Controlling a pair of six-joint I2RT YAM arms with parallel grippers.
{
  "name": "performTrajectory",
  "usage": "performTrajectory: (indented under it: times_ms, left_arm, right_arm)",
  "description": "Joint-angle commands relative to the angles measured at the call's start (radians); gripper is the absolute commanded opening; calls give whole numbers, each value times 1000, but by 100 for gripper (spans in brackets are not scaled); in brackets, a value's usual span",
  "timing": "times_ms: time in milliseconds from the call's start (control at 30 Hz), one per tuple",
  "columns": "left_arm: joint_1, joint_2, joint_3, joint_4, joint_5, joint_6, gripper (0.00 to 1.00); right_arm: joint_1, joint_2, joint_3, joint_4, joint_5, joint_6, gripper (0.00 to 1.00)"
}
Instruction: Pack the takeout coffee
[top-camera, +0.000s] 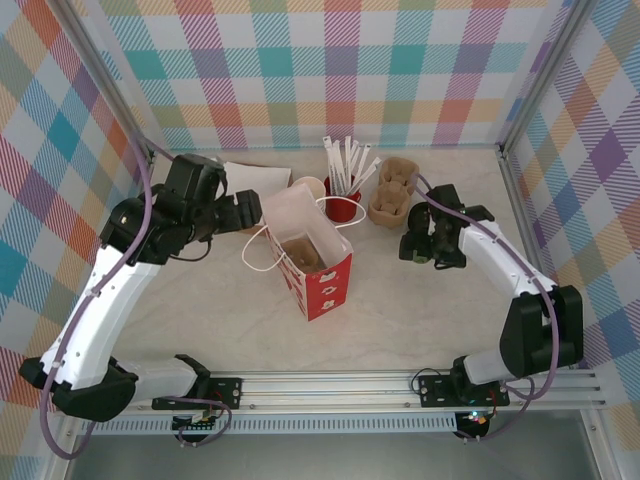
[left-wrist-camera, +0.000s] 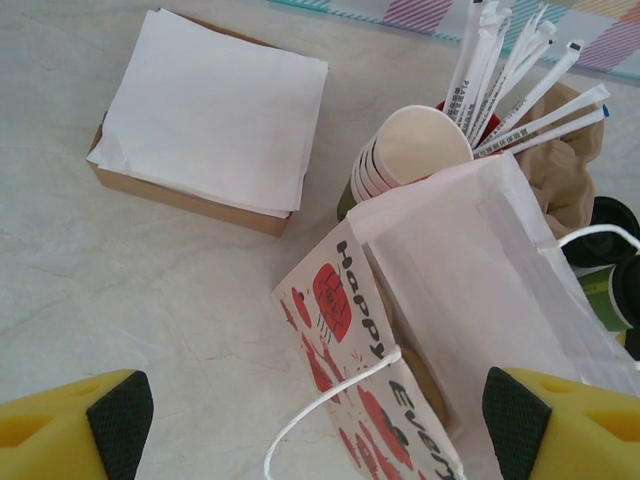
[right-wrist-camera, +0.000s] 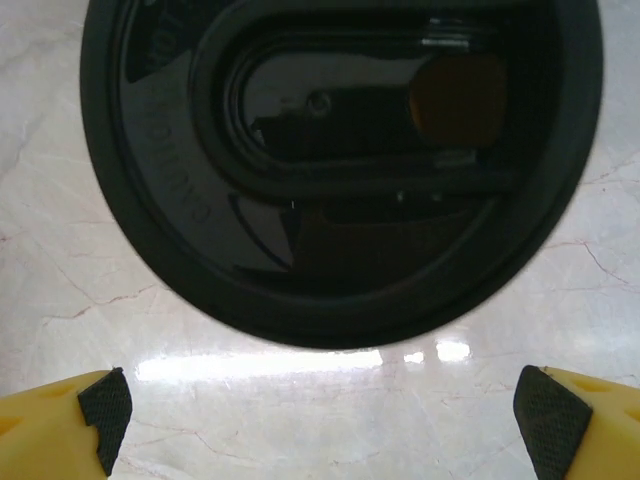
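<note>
- Takeout coffee (right-wrist-camera: 340, 150) stands on the table (top-camera: 400, 320), right of the paper bag (top-camera: 310, 255), beneath the right gripper (right-wrist-camera: 325, 420).
- Right gripper and left gripper (left-wrist-camera: 318, 418) are both spread, empty.
- Lower centred over it, then close gently so it stays upright.

In the left wrist view, black hand-drawn lettering runs down the white printed side of the paper bag (left-wrist-camera: 335, 310), among red drawings. The word "Happy" reads clearly. Below it a second word begins "Eve" and is cut off at the edge of the frame. In the top view the same bag's red near side carries white marks that are too small to read. The straw wrappers (left-wrist-camera: 497, 75), standing just behind the bag, bear a line of small dark print along their length, but the characters cannot be made out. On the black lid of the takeout coffee (right-wrist-camera: 340, 250), raised lettering curves along the left rim, dim but legible: "CAUTION" and "HOT".
</note>
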Motion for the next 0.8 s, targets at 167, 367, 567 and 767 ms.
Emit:
performTrajectory:
  times_ms: [167,367,567,767]
  left_arm:
    - [6,-49,-80,24,22,41,91]
    - [6,-66,-98,22,13,40,92]
    - [6,-70,-95,15,11,43,93]
    - [6,-74,-101,16,15,46,94]
  right_arm:
    - [-42,122,122,21,-28,-26,100]
    - [-58,212,201,-49,-56,-63,100]
    - [-72,296,292,-135,-52,-111,100]
    - [-80,376,380,-233,-42,-151,100]
